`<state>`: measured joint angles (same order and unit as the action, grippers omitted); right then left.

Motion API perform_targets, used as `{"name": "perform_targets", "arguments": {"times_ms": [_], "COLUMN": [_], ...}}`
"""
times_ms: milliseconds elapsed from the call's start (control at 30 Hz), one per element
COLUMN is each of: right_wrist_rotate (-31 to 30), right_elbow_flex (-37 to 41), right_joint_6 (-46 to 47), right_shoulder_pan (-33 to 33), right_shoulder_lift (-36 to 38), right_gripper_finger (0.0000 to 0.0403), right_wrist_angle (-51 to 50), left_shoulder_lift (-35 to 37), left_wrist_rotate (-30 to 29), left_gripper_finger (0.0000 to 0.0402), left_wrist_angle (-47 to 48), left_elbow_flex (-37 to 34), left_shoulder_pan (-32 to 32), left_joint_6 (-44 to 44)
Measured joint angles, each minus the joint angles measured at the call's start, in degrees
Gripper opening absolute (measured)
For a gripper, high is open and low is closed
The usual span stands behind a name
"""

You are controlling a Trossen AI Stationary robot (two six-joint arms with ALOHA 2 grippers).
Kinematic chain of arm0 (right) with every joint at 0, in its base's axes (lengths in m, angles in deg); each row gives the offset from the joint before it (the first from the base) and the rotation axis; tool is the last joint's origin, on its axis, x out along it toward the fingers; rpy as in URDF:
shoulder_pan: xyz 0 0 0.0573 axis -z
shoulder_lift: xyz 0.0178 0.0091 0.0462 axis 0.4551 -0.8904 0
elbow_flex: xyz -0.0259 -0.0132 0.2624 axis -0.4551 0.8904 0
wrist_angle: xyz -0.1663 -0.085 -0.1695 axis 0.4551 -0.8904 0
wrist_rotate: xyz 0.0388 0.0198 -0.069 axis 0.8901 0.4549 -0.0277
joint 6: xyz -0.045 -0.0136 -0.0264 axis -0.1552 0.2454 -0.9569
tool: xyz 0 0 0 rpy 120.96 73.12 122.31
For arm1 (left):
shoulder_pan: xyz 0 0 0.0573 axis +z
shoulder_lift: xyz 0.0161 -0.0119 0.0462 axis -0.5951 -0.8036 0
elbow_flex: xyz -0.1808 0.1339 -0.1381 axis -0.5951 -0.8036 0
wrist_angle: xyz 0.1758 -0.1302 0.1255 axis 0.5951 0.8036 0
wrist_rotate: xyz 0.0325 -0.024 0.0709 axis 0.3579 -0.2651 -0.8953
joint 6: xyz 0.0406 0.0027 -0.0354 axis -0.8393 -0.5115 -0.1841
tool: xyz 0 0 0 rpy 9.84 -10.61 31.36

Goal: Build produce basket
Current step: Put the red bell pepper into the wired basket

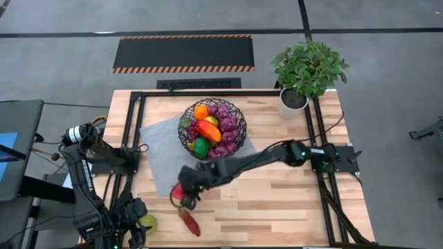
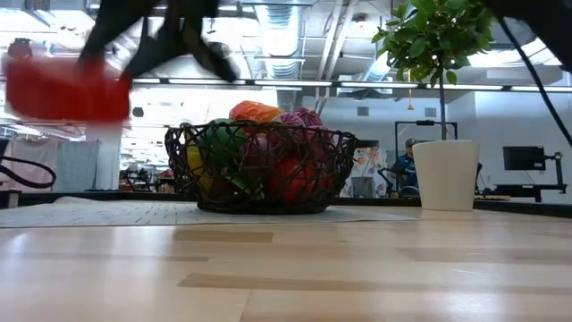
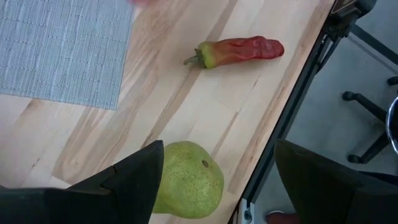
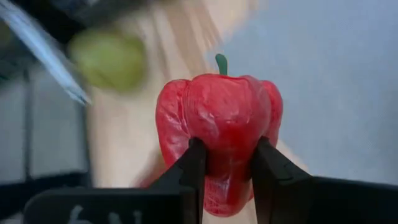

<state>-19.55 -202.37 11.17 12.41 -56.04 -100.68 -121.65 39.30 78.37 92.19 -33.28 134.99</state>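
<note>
- Right wrist view: right gripper [image 4: 227, 163] clamped on a red bell pepper [image 4: 217, 118], fingers pinching its lower body, green stem up. Skin looks glossy and rounded, so it could slip; a grip across the widest lobes seems safest. Probably a light, soft fake.
- Left wrist view: left gripper [image 3: 214, 180] spread wide, holding nothing, hovering at the table's near-left corner over a green pear [image 3: 186, 180] that sits just beside one finger. Pear looks smooth and firm; best taken across its fat belly.
- Long red chili pepper [image 3: 239, 51] lies on the wood a little past the pear, near the table [image 3: 186, 112] edge. Thin and tapered, so pinch mid-length.
- Grey placemat [image 1: 160, 155] lies beyond the chili.
- High view: wire basket [image 1: 235, 142] on the mat's far corner, already loaded with purple grapes [image 1: 227, 123], an orange [image 1: 201, 112], other produce. Held pepper is well apart from it.
- Potted plant [image 1: 308, 69] at the far right corner.
</note>
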Motion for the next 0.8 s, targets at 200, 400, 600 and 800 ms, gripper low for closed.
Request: {"name": "perform_targets", "arguments": {"times_ms": [200,400,600,800], "right_wrist_rotate": [-5.88,-18.25,-19.87,-19.36], "right_elbow_flex": [-0.09,-0.33,-0.14,-0.3], "right_joint_6": [-4.72,-5.32,-5.24,-4.97], "right_shoulder_pan": [4.0,10.53,18.0,22.7], "right_shoulder_lift": [8.63,18.11,19.66,15.94], "right_gripper_finger": [0.0086,0.0087,0.0087,0.0089], "right_wrist_angle": [-2.92,-13.16,-19.95,-21.81], "left_shoulder_lift": [-0.02,-0.02,-0.02,-0.02], "left_wrist_rotate": [-1.09,-1.6,-3.08,-3.08], "left_gripper_finger": [0.029,0.029,0.029,0.029], "left_wrist_angle": [0.02,0.04,0.11,0.32], "left_elbow_flex": [0.0,0.0,0.0,0.0], "left_shoulder_pan": [0.02,0.01,0.04,0.02], "left_joint_6": [-0.24,-0.22,-0.04,0.34]}}
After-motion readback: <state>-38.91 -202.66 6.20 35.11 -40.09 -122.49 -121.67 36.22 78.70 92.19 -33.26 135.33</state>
